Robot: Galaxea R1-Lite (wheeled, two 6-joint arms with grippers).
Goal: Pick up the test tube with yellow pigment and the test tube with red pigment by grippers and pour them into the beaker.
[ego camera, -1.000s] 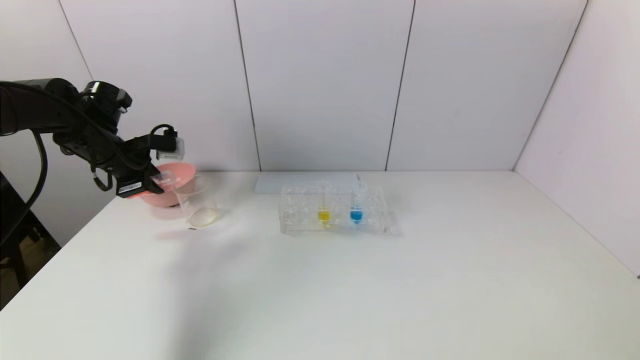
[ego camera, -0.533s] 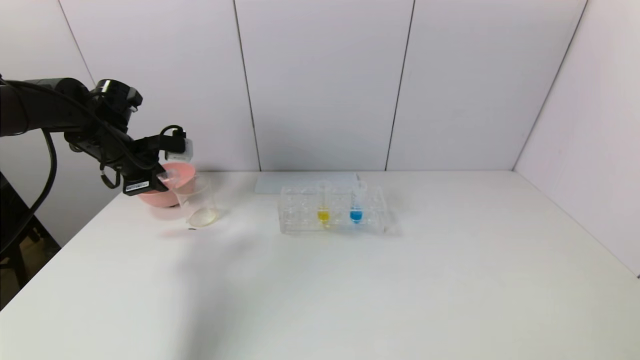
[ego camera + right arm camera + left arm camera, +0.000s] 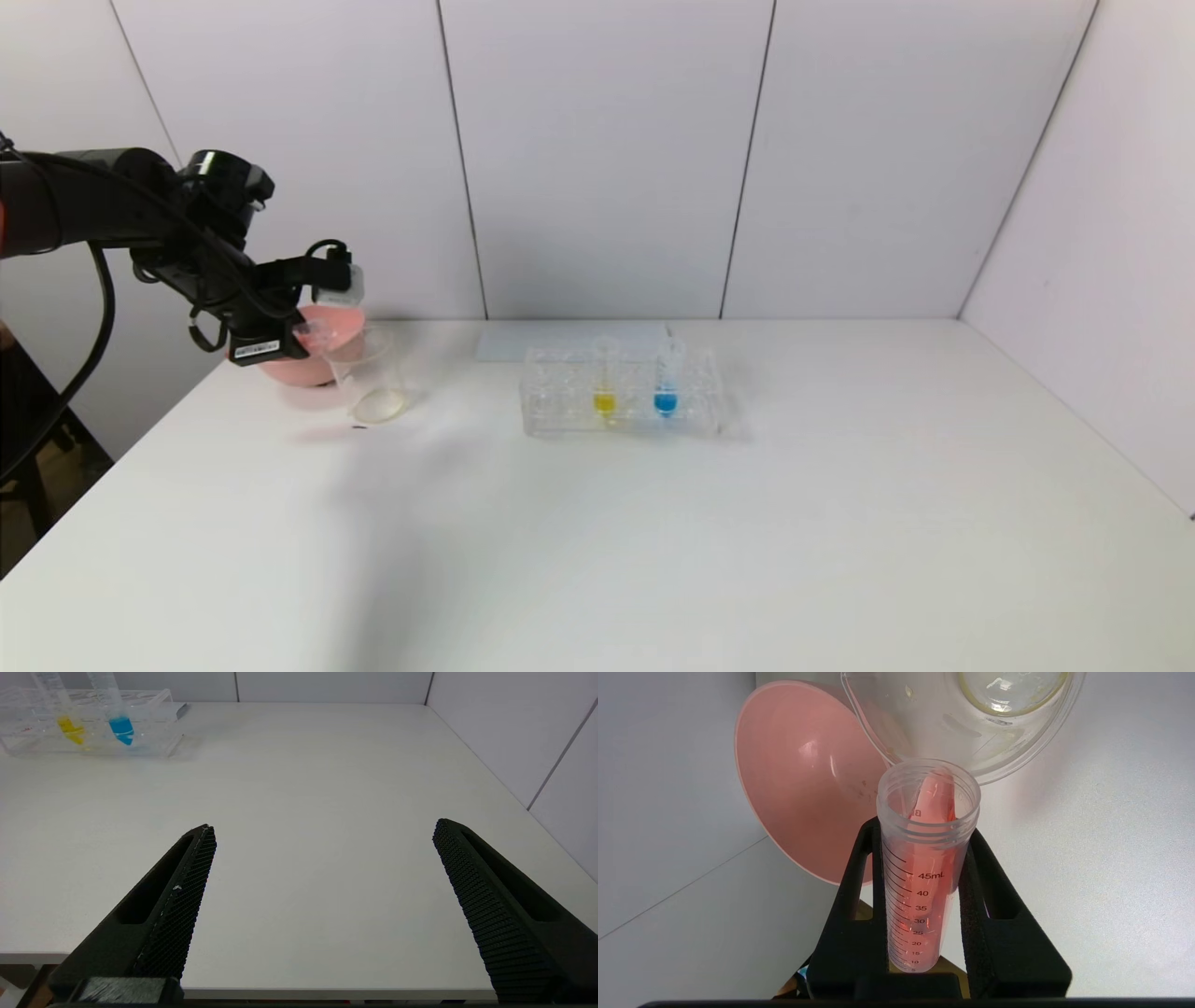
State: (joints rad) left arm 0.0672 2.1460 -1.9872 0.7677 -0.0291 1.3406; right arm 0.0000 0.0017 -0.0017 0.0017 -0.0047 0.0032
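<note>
My left gripper is shut on the test tube with red pigment, a clear graduated tube tipped over, its open mouth just short of the beaker's rim. Red liquid lies along the inside of the tube up towards the mouth. In the head view this gripper hangs at the far left beside the beaker, a clear cup also seen in the left wrist view. The test tube with yellow pigment stands upright in the rack. My right gripper stands open and empty over the table's near edge.
A pink bowl sits right behind the beaker and fills much of the left wrist view. The clear rack at mid-table also holds a blue-bottomed tube. A flat pale sheet lies behind the rack.
My left arm has shifted very slightly to the right with the red tube, bringing its mouth closer to the beaker's rim. The rack and its tubes have not moved.
</note>
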